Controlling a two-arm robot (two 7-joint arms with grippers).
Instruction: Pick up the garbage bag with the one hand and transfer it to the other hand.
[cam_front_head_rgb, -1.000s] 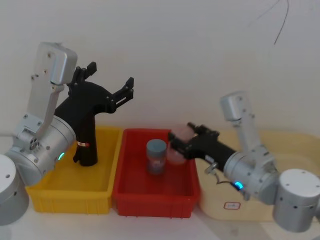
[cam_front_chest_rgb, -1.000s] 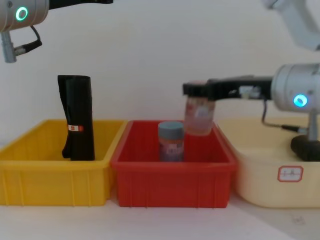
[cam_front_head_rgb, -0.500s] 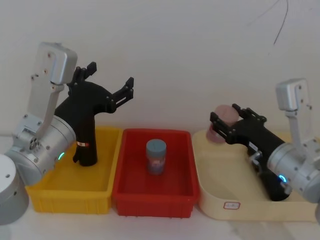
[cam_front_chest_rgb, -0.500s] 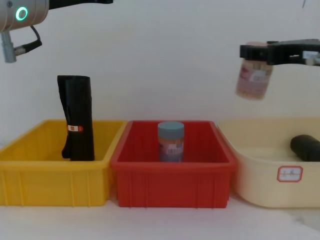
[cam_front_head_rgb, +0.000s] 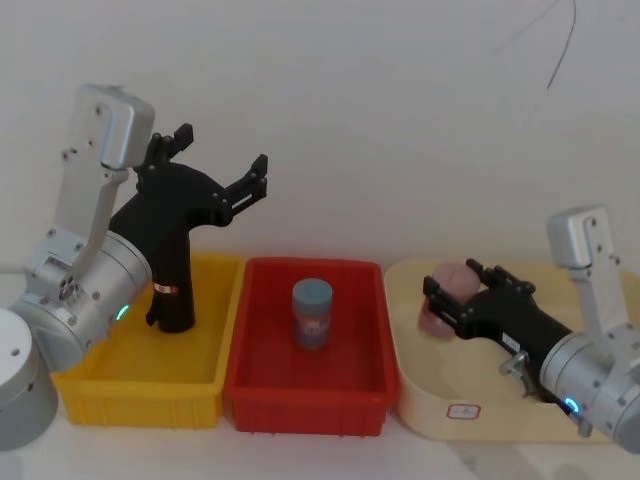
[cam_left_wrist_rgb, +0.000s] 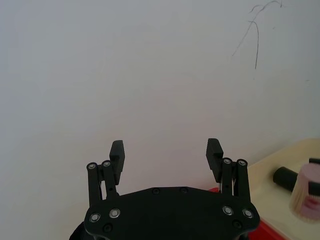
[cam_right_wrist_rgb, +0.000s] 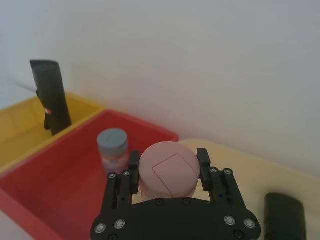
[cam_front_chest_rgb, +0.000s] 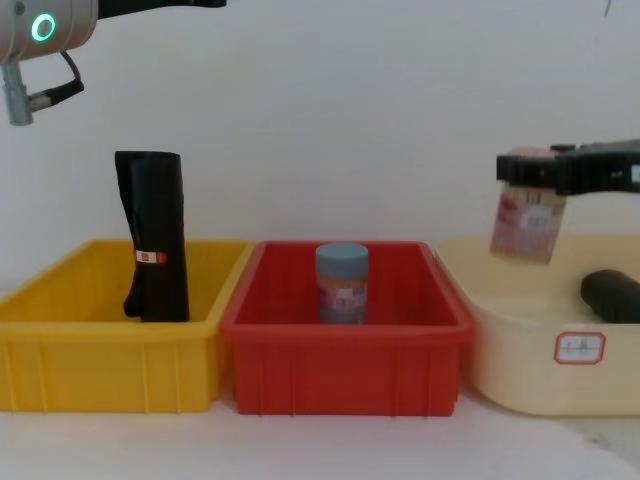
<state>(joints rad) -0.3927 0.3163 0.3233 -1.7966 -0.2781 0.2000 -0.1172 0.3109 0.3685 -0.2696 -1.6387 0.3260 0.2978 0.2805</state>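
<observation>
**Over the cream tub: right gripper loaded with the wrong item**

Over the cream tub (cam_front_head_rgb: 430, 405) my right gripper (cam_right_wrist_rgb: 167, 167) clamps a pink-lidded jar (cam_front_chest_rgb: 528, 215), tilted. The garbage bag (cam_front_chest_rgb: 612, 296), a plain black roll, lies in that tub, just beside the jar. My left gripper (cam_left_wrist_rgb: 165, 156) hangs high over the yellow bin (cam_front_head_rgb: 130, 375), jaws wide, empty. Risk: lowering the jar could knock the roll away, and the labelled black roll (cam_front_chest_rgb: 152, 235) invites a mistaken pick.

Plain matte black roll of plastic bags (cam_front_chest_rgb: 612, 295), thick short cylinder, lies on its side in the cream tub (cam_front_chest_rgb: 520, 375), near the tub's middle, w/ nothing gripping it.
</observation>
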